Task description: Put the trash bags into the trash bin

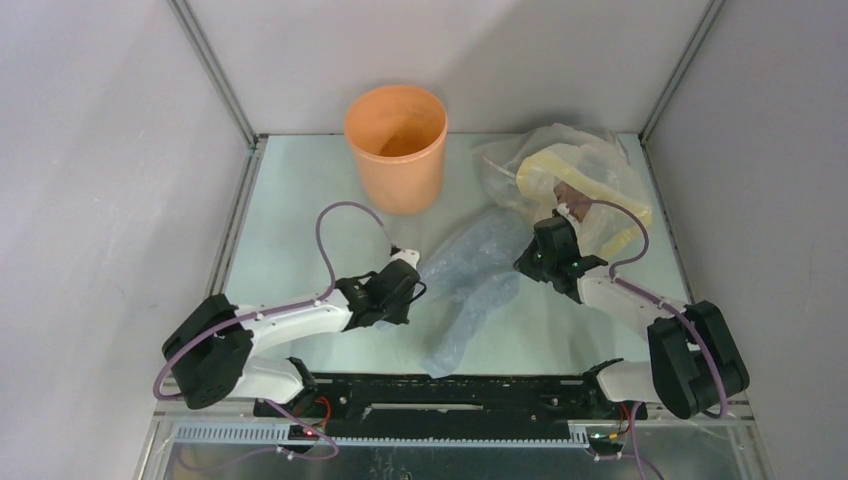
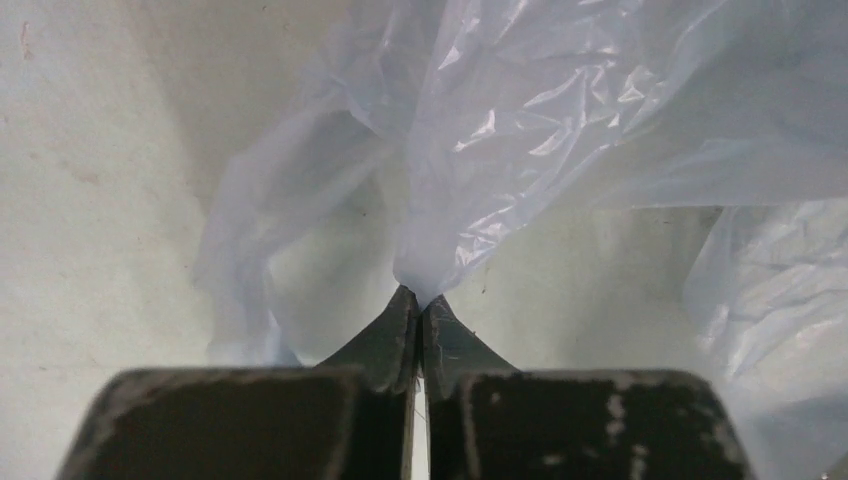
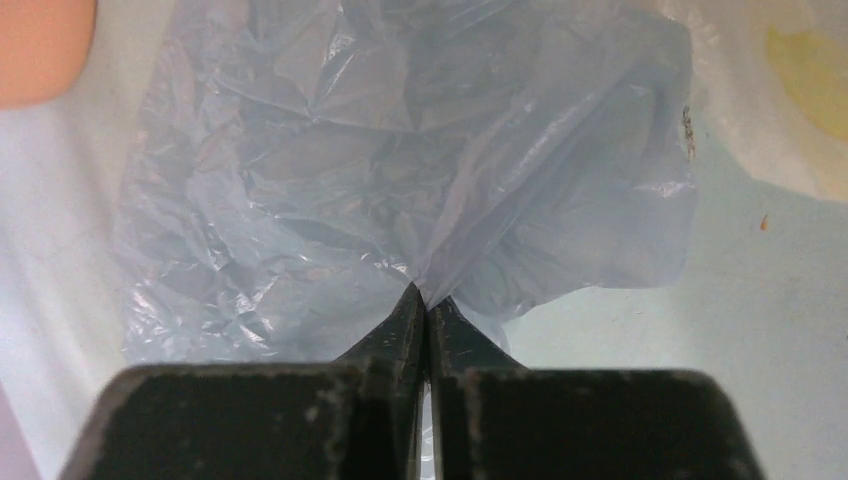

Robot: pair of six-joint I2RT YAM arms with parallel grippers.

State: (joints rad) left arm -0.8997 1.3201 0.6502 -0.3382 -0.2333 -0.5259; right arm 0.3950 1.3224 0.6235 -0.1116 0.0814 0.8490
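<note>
The trash bag (image 1: 470,280) is a thin, wrinkled pale blue-grey film lying on the table between my two arms. My left gripper (image 1: 415,285) is shut on its left edge; in the left wrist view the film (image 2: 560,110) bunches into the closed tips of the left gripper (image 2: 418,298). My right gripper (image 1: 527,262) is shut on the bag's right edge, and the right wrist view shows the film (image 3: 360,160) pinched at the tips of the right gripper (image 3: 427,295). The trash bin (image 1: 396,147), an orange bucket, stands upright at the back, apart from the bag.
A bulky clear-and-yellow plastic bundle (image 1: 575,175) with a brown patch lies at the back right, just behind my right gripper. Metal frame posts (image 1: 215,70) rise at the table's back corners. The orange bin's edge (image 3: 40,45) shows at the top left of the right wrist view.
</note>
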